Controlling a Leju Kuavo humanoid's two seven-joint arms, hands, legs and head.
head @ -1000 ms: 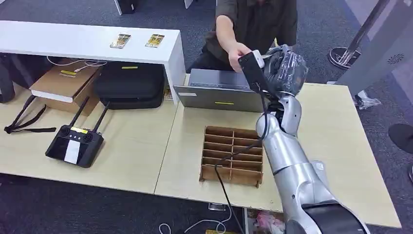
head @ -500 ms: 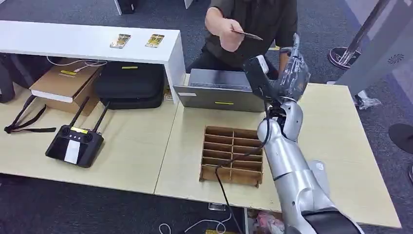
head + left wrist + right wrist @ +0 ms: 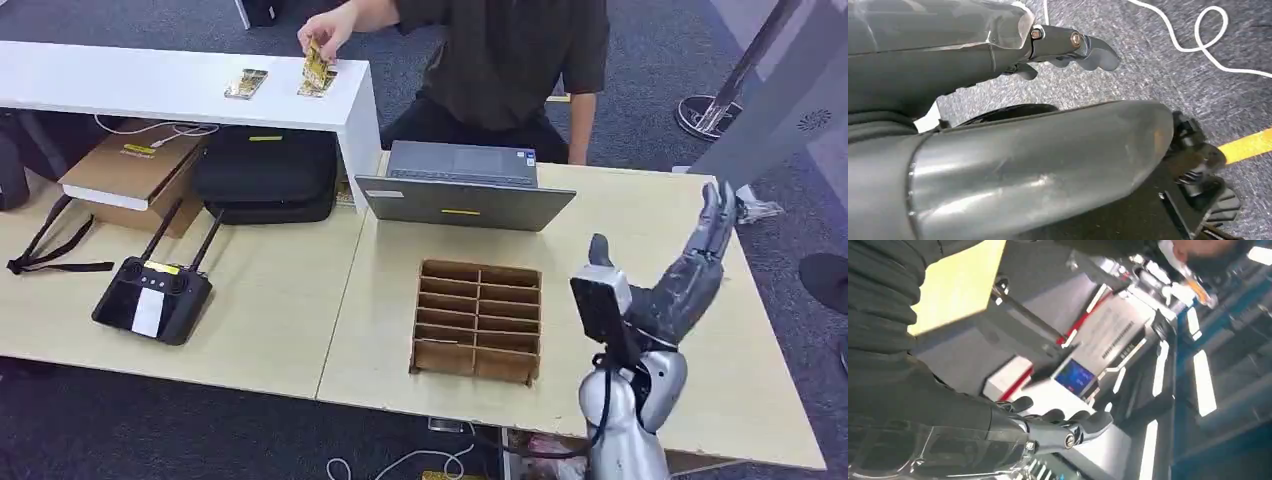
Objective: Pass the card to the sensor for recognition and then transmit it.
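Observation:
A person behind the table holds a gold-patterned card [image 3: 316, 62] upright over the white shelf [image 3: 150, 95], next to two similar cards [image 3: 247, 83] lying flat there. My right hand [image 3: 690, 272] hovers high over the table's right side, far from the card, fingers stretched out and empty. In the right wrist view the same hand [image 3: 1058, 429] holds nothing. My left hand [image 3: 1068, 44] hangs beside my body above the carpet, fingers loosely extended and empty.
A grey laptop [image 3: 465, 187] stands at the table's back, with a wooden divider box [image 3: 478, 320] in front of it. A black remote controller [image 3: 153, 297], a black case [image 3: 265, 172] and a cardboard box [image 3: 125, 170] lie at the left.
The person took the card from my raised right hand and carried it left to the white shelf. My right arm came back over the table, hand now spread and empty.

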